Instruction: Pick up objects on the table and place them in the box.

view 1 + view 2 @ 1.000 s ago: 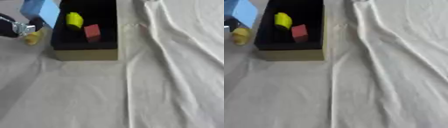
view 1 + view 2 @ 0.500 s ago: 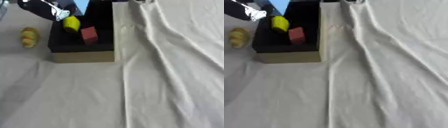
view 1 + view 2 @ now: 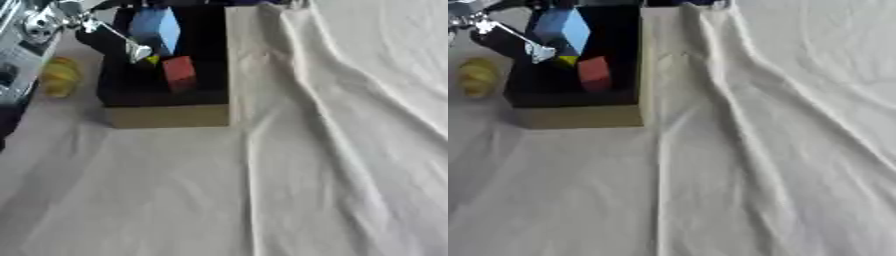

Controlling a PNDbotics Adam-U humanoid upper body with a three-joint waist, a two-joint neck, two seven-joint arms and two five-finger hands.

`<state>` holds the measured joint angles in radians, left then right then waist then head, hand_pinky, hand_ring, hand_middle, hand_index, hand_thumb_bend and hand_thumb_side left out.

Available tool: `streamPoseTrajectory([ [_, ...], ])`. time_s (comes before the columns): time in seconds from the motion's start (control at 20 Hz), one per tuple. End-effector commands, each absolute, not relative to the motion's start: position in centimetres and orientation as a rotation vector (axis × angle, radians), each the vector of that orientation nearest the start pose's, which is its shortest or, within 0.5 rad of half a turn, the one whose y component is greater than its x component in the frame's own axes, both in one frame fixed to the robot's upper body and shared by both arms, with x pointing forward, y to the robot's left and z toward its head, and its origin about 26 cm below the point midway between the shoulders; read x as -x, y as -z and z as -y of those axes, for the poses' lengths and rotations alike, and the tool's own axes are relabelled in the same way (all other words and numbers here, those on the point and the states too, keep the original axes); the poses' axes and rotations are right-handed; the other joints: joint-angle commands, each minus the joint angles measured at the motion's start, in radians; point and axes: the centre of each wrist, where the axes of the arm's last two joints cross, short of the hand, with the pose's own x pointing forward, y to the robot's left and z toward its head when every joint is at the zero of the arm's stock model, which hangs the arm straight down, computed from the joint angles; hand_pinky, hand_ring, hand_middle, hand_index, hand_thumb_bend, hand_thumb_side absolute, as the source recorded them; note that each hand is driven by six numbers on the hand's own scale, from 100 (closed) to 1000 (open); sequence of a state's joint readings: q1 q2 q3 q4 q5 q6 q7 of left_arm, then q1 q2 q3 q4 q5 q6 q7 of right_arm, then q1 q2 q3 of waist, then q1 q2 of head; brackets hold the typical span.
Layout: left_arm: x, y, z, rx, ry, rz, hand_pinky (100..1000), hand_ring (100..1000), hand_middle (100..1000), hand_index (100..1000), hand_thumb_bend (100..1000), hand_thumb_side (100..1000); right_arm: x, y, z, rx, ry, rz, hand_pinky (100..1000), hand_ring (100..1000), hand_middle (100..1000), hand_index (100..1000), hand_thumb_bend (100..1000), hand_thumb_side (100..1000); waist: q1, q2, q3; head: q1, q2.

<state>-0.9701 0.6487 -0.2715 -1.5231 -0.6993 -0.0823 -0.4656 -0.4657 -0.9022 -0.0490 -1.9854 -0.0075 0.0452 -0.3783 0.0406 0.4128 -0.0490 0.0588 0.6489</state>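
— Box (image 3: 166, 116) mouth crowded: left hand (image 3: 96, 35) over it with the blue block (image 3: 157, 27), red block (image 3: 179, 74) inside.
— Yellow thing (image 3: 59, 76) sits just left of the wall; wrinkled cloth (image 3: 350, 165) to the right lies open.

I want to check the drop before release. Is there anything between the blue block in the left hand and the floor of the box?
Partly. The blue block hangs over the box in the left hand. Just below it lies a yellow object, mostly hidden, with the red block beside it. The block may land on these.
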Motion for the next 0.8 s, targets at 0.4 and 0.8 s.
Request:
streamPoseTrajectory([
  [0.4,-39.4,-34.5,-23.8,1.425,-2.287,-2.326,845,822,792,907,914,328,-28.5,-32.9,32.3,-1.209,0.580,-3.359,732,659,558,687,100,717,0.012,-0.022,0.000,-0.006,-0.004],
  [0.8,-38.3,-35.4,-25.3,1.462,-2.194,-2.409,816,792,750,872,759,323,-28.4,-32.6,32.5,-1.232,0.582,-3.362,732,660,558,687,100,715,0.011,-0.032,0.012,-0.012,0.004],
])
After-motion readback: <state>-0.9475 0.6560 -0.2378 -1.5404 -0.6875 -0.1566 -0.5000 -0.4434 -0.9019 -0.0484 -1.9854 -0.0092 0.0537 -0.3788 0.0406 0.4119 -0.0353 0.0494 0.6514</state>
